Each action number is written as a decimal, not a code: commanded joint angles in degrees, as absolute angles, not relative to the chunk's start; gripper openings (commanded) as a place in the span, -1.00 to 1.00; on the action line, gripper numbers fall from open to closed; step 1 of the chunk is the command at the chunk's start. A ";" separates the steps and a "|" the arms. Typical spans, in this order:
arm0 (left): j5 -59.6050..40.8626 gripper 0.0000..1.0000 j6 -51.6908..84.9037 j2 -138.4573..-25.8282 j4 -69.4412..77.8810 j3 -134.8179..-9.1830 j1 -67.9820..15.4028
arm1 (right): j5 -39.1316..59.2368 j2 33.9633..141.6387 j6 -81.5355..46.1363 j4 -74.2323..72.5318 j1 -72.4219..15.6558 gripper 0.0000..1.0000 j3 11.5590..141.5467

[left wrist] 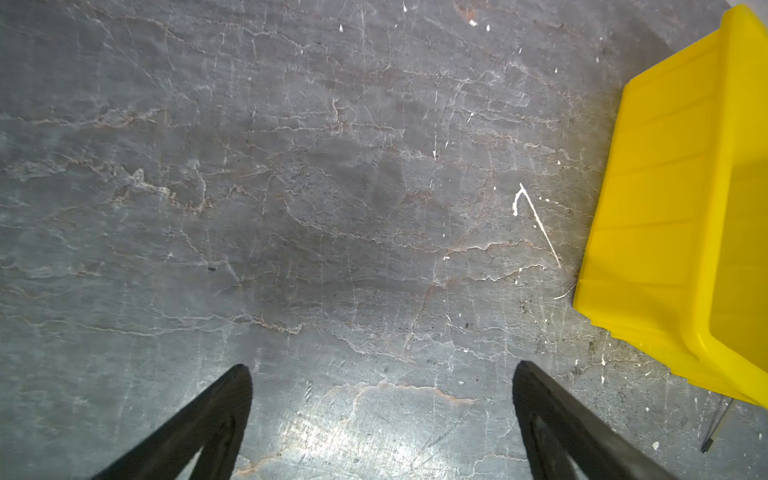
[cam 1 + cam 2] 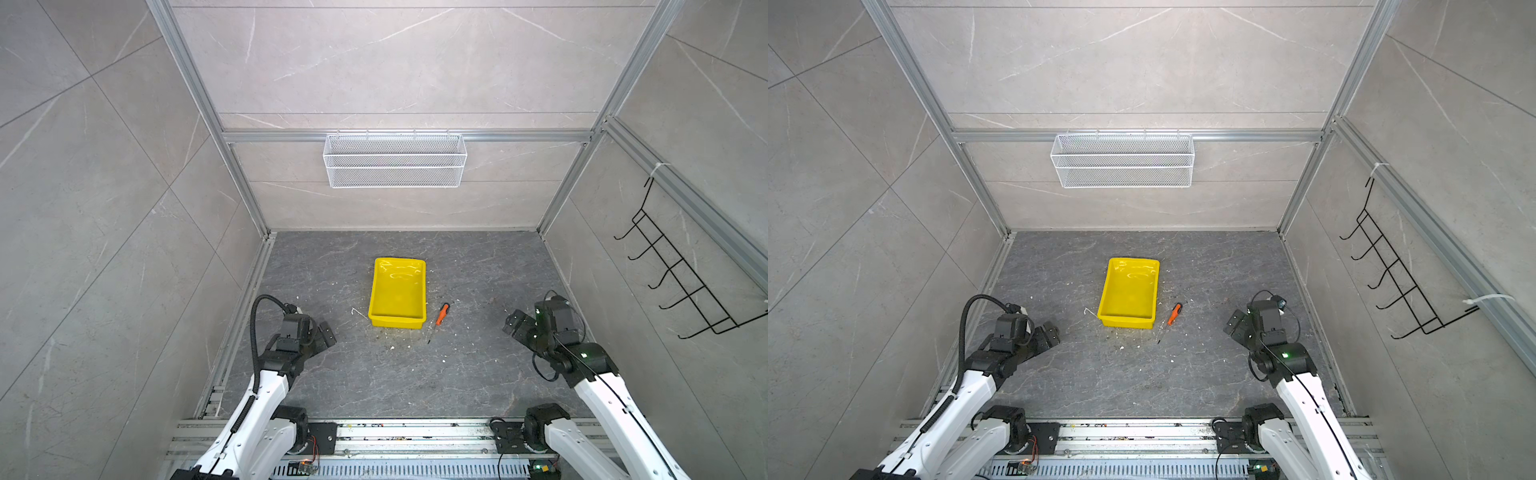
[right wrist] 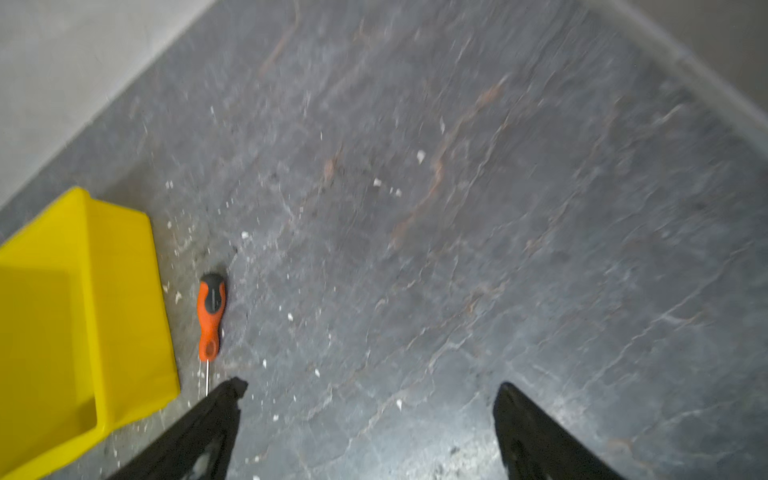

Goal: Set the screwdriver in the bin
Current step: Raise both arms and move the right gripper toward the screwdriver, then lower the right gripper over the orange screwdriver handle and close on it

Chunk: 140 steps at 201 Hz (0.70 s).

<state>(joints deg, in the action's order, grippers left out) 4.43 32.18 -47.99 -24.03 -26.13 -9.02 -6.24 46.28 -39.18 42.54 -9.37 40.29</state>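
1. Task objects. In both top views the screwdriver [image 2: 441, 316] lies flat on the dark stone-pattern tabletop [image 2: 415, 374], just right of the yellow bin [image 2: 397, 323] at the lower centre of the frame. It lies beside the bin and not touching it. The black cap end points toward the upper frame and the thin shaft toward the lower frame. The bin stands open side up and holds nothing. We judge this layout gives a short transfer over the near rim.

2. Arms. The left gripper [image 2: 326, 334] sits low at lower left and the right gripper [image 2: 513, 322] at lower right, both well apart from the objects. In the wrist views the left fingers [image 1: 224, 407] and the right fingers [image 3: 216, 419] stand wide apart and hold nothing. We judge the right arm better placed for the pickup, as the screwdriver lies on its side of the bin.

3. Markings. We find no brand, label or legible writing on the screwdriver or bin. The white wire-mesh basket [image 2: 395, 160] on the back wall carries none either.
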 commanded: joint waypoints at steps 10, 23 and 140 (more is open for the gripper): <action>5.48 1.00 33.28 -47.65 -24.31 -27.66 -8.86 | 12.96 47.60 -41.52 33.25 -9.58 0.89 34.28; 5.61 1.00 33.31 -47.01 -24.52 -27.62 -8.86 | 16.43 50.76 -44.36 25.95 -9.67 0.88 32.35; 3.45 1.00 33.56 -47.13 -23.53 -27.07 -8.87 | 7.12 85.25 -52.36 22.37 -20.27 0.56 54.23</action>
<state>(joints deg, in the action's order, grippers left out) 2.83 32.64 -47.94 -23.57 -26.13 -9.02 8.82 79.64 -51.40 20.27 -19.90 49.78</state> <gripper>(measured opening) 0.998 0.838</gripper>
